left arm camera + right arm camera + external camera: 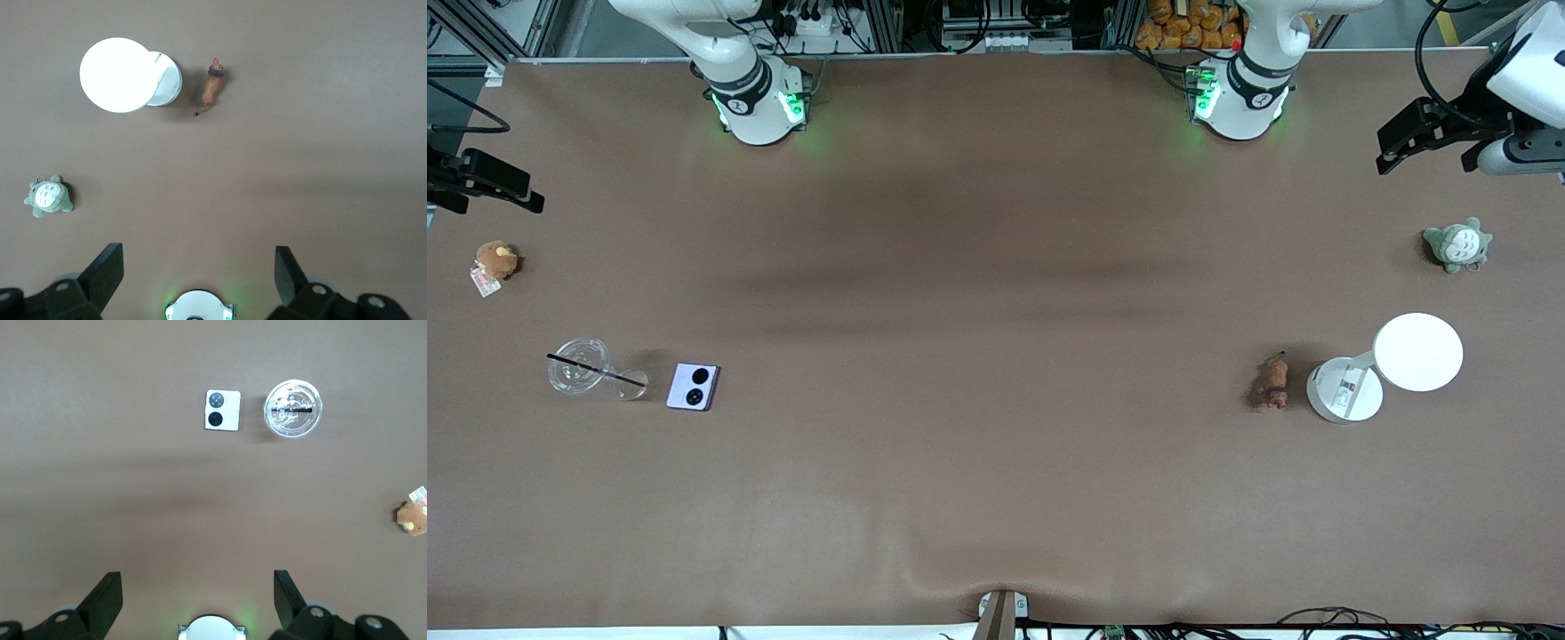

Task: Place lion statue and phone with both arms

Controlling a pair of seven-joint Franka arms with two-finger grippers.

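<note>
Brown matting covers the whole desk [996,498], with both arm bases standing along its top edge in the front view. Toward the right arm's end lies the phone [693,387], flat and lens side up (2 black circles showing), just beside a clear plastic cup [580,365] standing upright with a black straw [596,371] in it; a brown plush toy [495,260] with a tag sits farther from the front camera than both. Toward the left arm's end the lion statue [1272,381] lies just beside a white lamp [1387,366], and a grey-green plush toy [1456,245] sits farther from the camera. The left tool [1418,135] hangs high over that end, the right tool [485,182] over the other. In the left wrist view the left tool [199,270] has its fingers [107,270] spread wide apart, holding nothing, above bare matting, with the lion statue [213,87], lamp [127,75] and grey-green plush toy [48,197] all well apart from it. In the right wrist view the right tool [197,590] is likewise spread wide and empty, with the phone [222,411], cup [293,409] and brown plush toy [413,516] well clear of it.
</note>
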